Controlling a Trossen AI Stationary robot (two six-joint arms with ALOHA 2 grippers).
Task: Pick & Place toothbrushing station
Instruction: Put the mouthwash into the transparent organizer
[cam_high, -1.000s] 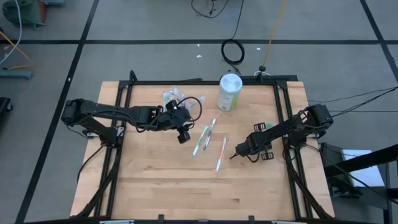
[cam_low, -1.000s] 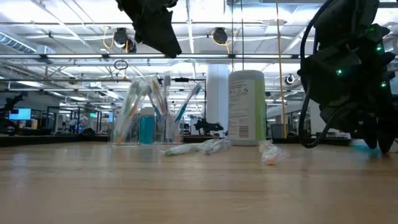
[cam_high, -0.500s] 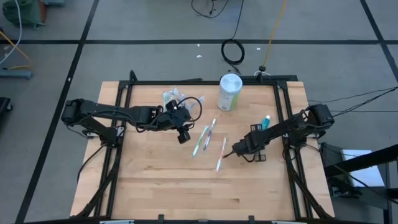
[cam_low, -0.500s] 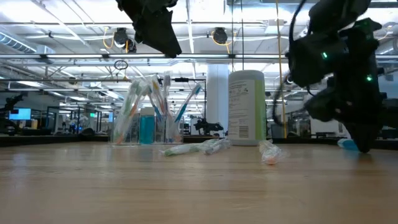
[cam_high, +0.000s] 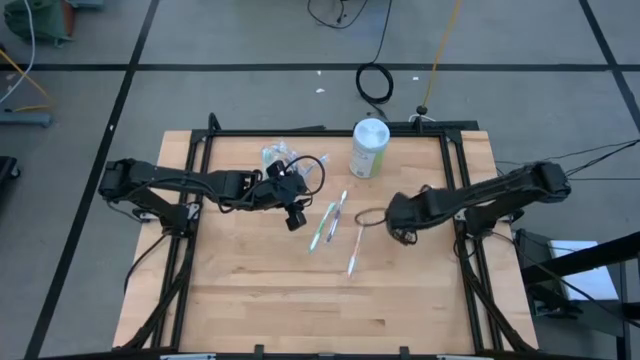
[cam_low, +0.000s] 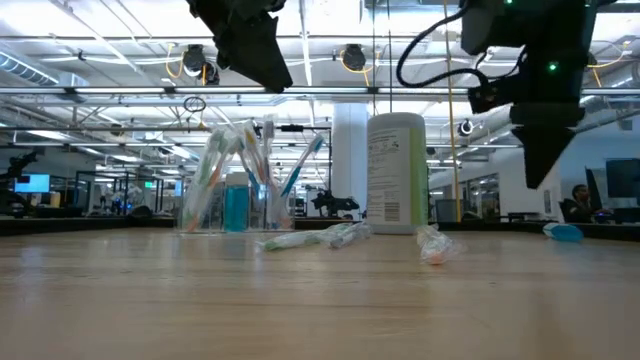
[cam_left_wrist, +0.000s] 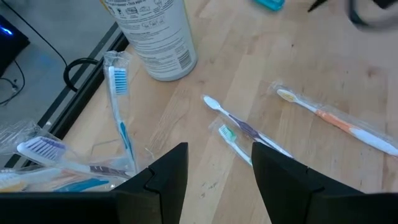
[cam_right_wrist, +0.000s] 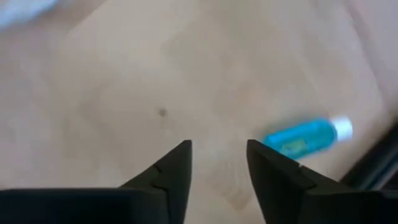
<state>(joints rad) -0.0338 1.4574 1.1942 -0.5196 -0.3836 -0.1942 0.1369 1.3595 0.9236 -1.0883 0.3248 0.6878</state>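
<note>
The clear plastic cup (cam_low: 232, 190) of toothbrushes and teal tubes stands at the back of the bench (cam_high: 260, 290), well to the left of the pale-green canister (cam_high: 369, 148). The left gripper (cam_high: 292, 215) hovers just in front of the cup, jaws apart and empty. Three wrapped toothbrushes (cam_high: 334, 222) lie loose in front of the canister. The right gripper (cam_high: 398, 212) hangs above the bench just right of them, jaws apart, holding nothing. A teal tube (cam_right_wrist: 308, 137) lies on the wood beyond its fingers.
</note>
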